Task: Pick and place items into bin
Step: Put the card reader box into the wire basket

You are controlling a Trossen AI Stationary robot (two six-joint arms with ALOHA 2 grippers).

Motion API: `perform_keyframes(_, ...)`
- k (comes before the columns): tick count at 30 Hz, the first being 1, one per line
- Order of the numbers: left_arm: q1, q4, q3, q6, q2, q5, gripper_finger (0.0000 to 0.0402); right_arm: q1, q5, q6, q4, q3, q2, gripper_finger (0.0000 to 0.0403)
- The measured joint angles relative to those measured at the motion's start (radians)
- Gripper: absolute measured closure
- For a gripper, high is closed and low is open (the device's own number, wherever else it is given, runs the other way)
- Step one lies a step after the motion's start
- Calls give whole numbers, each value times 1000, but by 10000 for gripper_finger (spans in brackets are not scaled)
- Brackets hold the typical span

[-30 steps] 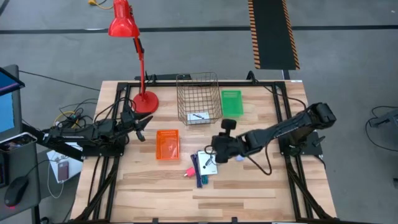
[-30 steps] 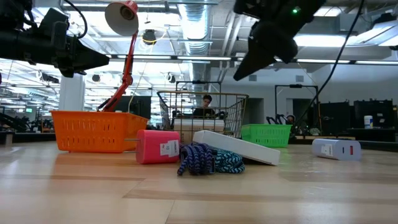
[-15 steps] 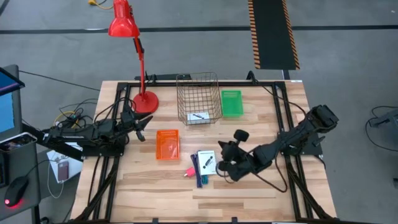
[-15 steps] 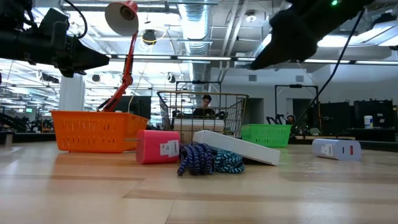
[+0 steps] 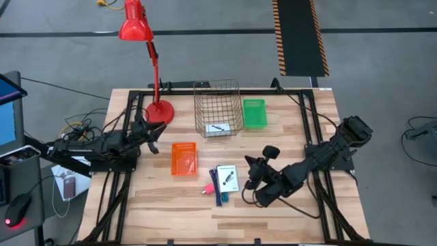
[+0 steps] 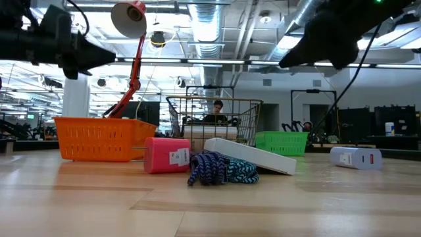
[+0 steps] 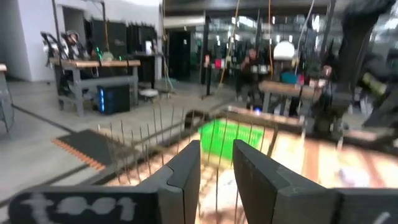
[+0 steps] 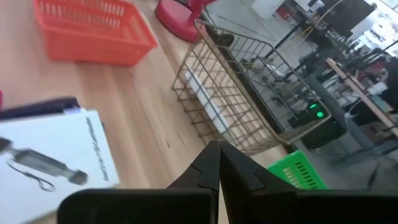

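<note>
The items lie in a small heap near the table's middle: a white card with black marks (image 5: 227, 178), a dark blue braided cord, a pink piece (image 5: 205, 190) and a teal piece (image 5: 224, 199). My right gripper (image 5: 250, 168) hangs shut and empty above the table, just right of the card (image 8: 53, 155). At the table's left edge my left gripper (image 5: 154, 142) waits, held high. Its fingers (image 7: 186, 177) stand a little apart with nothing between them. Another white card (image 5: 218, 128) lies inside the wire basket (image 5: 218, 108).
An orange bin (image 5: 184, 158) sits left of the heap and a green bin (image 5: 255, 113) at the far right of the wire basket. A red desk lamp (image 5: 158, 109) stands at the far left. A small white piece (image 6: 355, 157) lies on the table's right part.
My right gripper has swung away from above the white card toward the table's right and near edge, rising a little and turning at the wrist. It has stayed shut. The items have not moved.
</note>
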Motion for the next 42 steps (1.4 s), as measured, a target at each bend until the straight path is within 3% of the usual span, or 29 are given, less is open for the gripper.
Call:
perform_keyframes(3, 0, 55, 0, 2, 0, 32, 319, -14, 10, 0, -43, 0, 0, 403)
perform_keyframes(7, 0, 105, 0, 52, 0, 162, 319, -29, 58, 0, -75, 0, 0, 403)
perform_keyframes(12, -1, 182, 0, 55, 3, 297, 319, -28, 200, 16, -132, 1, 0, 403)
perform_keyframes(17, -2, 300, 1, 24, 81, 357, 319, -29, 323, 248, -364, 1, -3, 403)
perform_keyframes(20, -9, 391, 1, 21, 172, 383, 319, -29, 350, 440, -532, 1, -3, 403)
perform_keyframes(23, -36, 487, 9, 28, 296, 385, 319, -29, 355, 529, -611, 1, -3, 403)
perform_keyframes(33, -145, 533, 246, 229, 771, 377, 319, -3, 355, 532, -655, 1, -3, 403)
perform_keyframes(42, -181, 480, 411, 540, 1019, 374, 319, 74, 329, 506, -718, 1, -36, 403)
